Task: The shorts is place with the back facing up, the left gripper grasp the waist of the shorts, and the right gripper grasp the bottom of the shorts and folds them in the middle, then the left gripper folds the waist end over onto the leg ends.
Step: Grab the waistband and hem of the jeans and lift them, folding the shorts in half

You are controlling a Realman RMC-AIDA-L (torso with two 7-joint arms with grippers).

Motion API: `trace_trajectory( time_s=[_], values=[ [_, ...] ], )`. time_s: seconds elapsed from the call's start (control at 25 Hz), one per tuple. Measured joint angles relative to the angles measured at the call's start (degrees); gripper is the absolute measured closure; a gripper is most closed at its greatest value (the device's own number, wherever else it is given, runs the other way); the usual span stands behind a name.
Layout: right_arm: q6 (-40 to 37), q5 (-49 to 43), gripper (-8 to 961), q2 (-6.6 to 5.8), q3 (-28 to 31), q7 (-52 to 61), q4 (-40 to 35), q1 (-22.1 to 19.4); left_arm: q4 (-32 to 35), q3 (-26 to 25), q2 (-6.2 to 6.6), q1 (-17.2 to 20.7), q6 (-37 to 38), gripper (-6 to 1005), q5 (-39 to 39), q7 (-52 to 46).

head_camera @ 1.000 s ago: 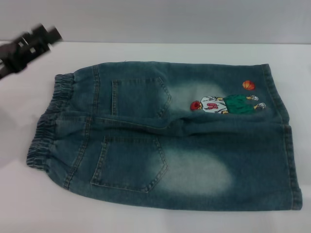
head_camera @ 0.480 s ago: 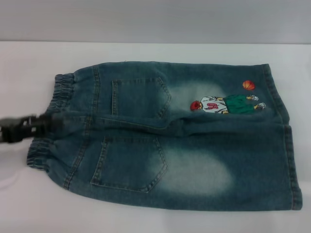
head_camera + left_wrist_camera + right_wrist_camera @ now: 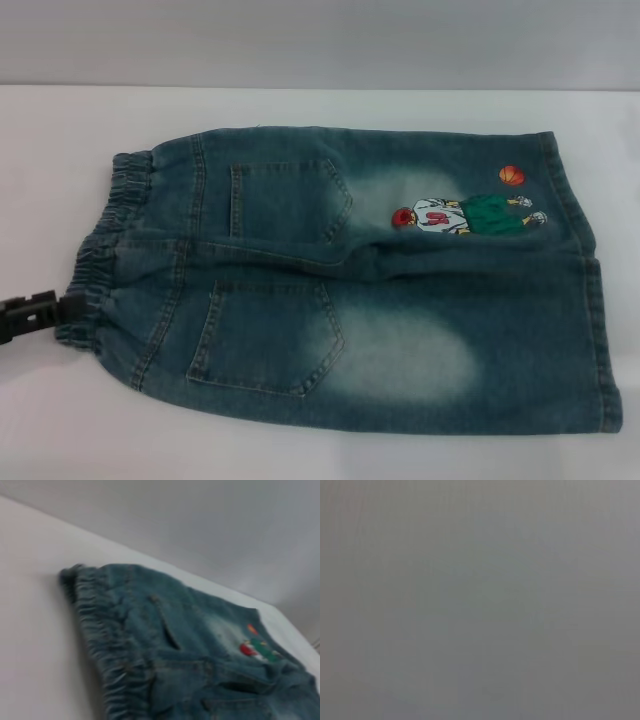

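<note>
The denim shorts (image 3: pixel 380 290) lie flat on the white table (image 3: pixel 60 140), back pockets up, with a cartoon basketball patch on the far leg. The elastic waist (image 3: pixel 100 250) is at the left and the leg ends (image 3: pixel 592 300) at the right. My left gripper (image 3: pixel 38 312) comes in low from the left edge, its black tip right at the near corner of the waist. The left wrist view shows the shorts (image 3: pixel 210 655) and the gathered waist (image 3: pixel 100 630) close up. My right gripper is out of view; its wrist view shows only plain grey.
White tabletop surrounds the shorts on all sides, with a grey wall (image 3: pixel 320 40) behind the far edge. Nothing else lies on the table.
My left gripper has come down from the far left corner, passed the middle of the waist, and now sits at the waist's near corner. The shorts have not moved.
</note>
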Motion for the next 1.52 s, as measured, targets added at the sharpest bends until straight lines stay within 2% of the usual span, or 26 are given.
trace_trajectory(
  time_s=[0.52,1.52],
  values=[
    [0.5,-0.3,226,-0.04,-0.1,0.1,0.0,0.5,-1.4,0.0,-1.24,-0.3,-5.7,219,4.4,0.0],
    [1.6,-0.7,227,-0.03,-0.3,0.0,0.0,0.3,-1.4,-0.8,-1.31,-0.6,-7.0,230,4.8,0.4]
  ],
)
